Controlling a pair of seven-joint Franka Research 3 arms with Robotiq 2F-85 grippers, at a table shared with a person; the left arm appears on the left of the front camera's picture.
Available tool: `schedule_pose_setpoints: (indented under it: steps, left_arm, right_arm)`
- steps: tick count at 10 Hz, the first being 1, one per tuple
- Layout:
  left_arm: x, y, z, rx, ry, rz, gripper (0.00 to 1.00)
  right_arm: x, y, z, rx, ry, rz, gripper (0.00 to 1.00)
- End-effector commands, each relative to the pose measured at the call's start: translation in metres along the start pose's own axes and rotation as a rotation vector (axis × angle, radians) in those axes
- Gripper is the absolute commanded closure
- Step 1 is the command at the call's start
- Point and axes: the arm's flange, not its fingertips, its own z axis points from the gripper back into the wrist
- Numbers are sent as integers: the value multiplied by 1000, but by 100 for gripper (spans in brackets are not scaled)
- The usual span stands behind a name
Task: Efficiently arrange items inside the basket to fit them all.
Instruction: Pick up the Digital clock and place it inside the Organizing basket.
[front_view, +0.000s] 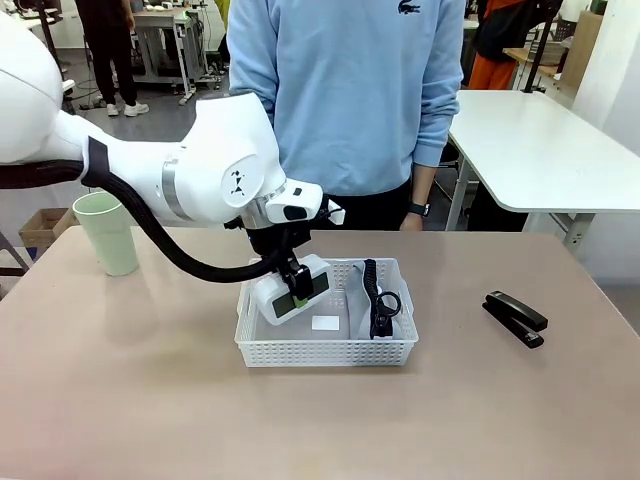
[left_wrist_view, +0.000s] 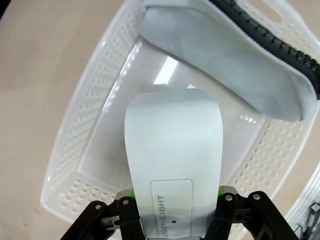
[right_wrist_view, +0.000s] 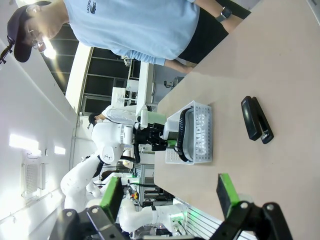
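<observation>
The left claw (front_view: 298, 288) grasps the white device (front_view: 266, 300), tilted over the basket (front_view: 325, 352) at its 9 o'clock side. The pouch (left_wrist_view: 220, 60) occupies the 3 o'clock side. The right claw (right_wrist_view: 167, 192) stands released.

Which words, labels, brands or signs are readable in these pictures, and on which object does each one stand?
"CAMPUS": on the grey pouch in the basket.
"...OZE LIGHT": on the label of the white device held by the left end effector; the first letters are cut off.
Crocodile emblem, no words: on the person's blue sweatshirt.
Stapler and cup: no readable text.
</observation>
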Motion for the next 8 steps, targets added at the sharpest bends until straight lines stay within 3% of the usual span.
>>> schedule_pose_setpoints:
  steps: [1, 8]
  left_arm:
    - [5, 0, 1, 11, 11, 10, 49]
    - [6, 0, -21, -21, 58, -3, 49]
  right_arm:
    - [3, 1, 0, 25, -14, 24, 0]
    - [3, 1, 0, 25, -14, 24, 0]
